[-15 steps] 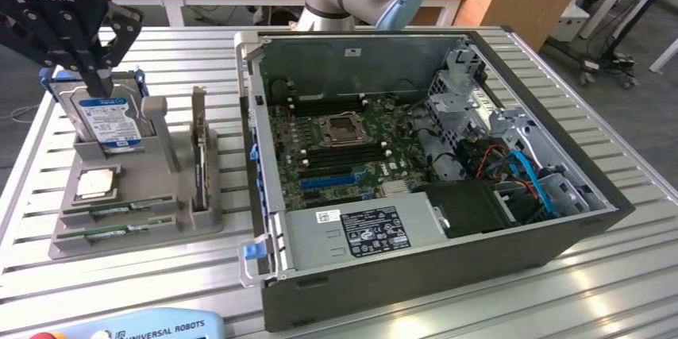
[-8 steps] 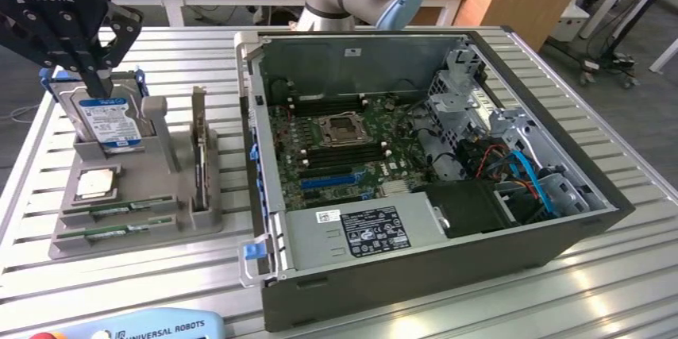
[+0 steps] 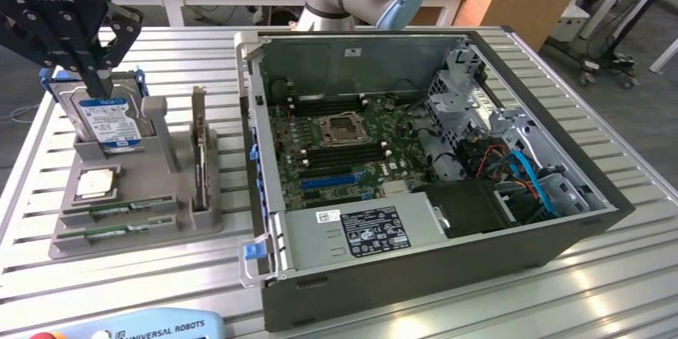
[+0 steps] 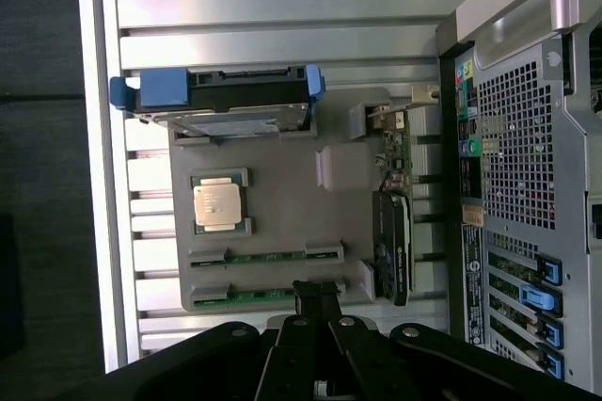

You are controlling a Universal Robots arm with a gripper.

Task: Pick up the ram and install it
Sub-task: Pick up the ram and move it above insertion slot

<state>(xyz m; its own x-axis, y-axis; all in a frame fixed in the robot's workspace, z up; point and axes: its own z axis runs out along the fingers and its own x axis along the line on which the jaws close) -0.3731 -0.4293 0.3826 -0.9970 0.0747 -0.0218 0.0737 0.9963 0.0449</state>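
Over on the exterior view's left, the black gripper hangs above a grey parts holder, its upper body cut off by the edge of the picture. Its fingers are clenched tight together with nothing between them, and how high the tips are above the holder is hard to judge. Both sticks stand on their long edges in slots at the holder's near end: the farther ram stick and, just beside it, the nearer ram stick. In the wrist view the closed fingertips overlap one end of the nearer ram stick, hiding that part, while the farther ram stick shows along its full length. Beyond the sticks sits a square silver processor, and at the holder's far end a hard drive with a blue-and-white label stands upright. An expansion card stands on edge along the holder's right side, too thin from here to make out. To the right, the open computer case lies on the slatted metal table, with its motherboard showing, though cables and a drive cage cover the right part. A teach pendant is cut off at the near edge.
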